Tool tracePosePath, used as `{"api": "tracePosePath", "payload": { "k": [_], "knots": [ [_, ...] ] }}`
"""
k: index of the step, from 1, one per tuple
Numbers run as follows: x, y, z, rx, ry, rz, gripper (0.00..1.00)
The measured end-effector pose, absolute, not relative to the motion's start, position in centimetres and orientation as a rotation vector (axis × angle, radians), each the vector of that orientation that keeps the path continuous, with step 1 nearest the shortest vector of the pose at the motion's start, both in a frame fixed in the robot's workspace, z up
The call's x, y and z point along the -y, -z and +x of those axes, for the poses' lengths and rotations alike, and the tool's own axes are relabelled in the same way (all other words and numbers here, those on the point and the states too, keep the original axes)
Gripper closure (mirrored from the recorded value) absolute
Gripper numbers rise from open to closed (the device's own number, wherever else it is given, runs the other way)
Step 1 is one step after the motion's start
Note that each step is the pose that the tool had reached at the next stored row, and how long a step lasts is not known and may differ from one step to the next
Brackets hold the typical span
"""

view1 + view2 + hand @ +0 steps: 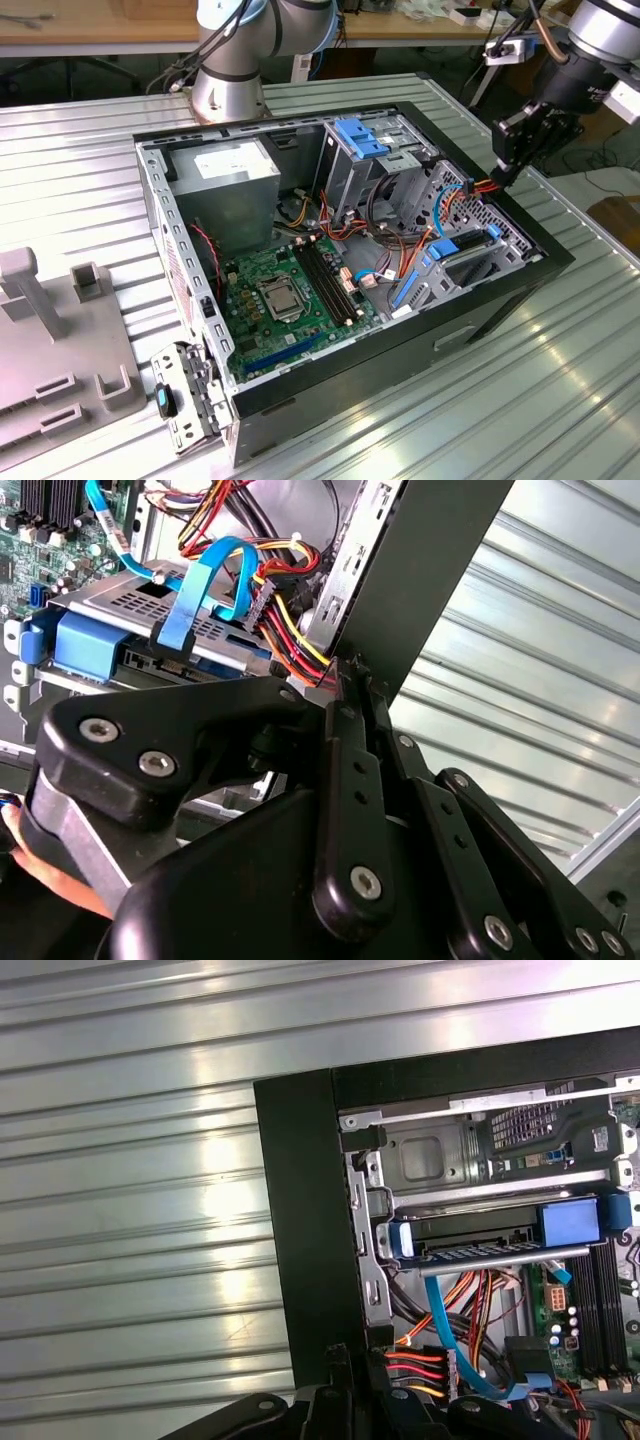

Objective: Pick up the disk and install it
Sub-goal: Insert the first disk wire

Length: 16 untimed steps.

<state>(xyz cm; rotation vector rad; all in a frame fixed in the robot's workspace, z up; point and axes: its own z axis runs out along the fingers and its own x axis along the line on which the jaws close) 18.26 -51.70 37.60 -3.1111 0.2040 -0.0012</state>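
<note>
The disk (463, 245), a dark drive in a bright blue carrier, lies seated in the lower bay at the exterior view's right end of the open computer case (560, 255). In both wrist views the disk (95, 645) (490, 1232) shows with a blue data cable (195, 600) running over it. My black gripper (505, 168) hangs over the case's right rim, above and behind the disk. Its fingers stand shut, tips closed at the case wall on a red, orange and yellow wire bundle (415, 1370). The wires show between the gripper (342, 680) (345, 1365) fingers.
A fixed blue bracket (360, 135) tops the grey drive cage at the back of the case. The motherboard (290, 295) and a power supply (232, 175) fill the case's left half. A grey fixture block (60, 350) sits on the ribbed metal table (560, 400).
</note>
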Motion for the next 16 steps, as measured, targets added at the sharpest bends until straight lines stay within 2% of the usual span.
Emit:
{"api": "tracePosePath", "payload": {
  "k": [16],
  "knots": [
    [51.70, -37.56, 18.26, -0.567, 0.006, -3.066, 0.84]
  ]
}}
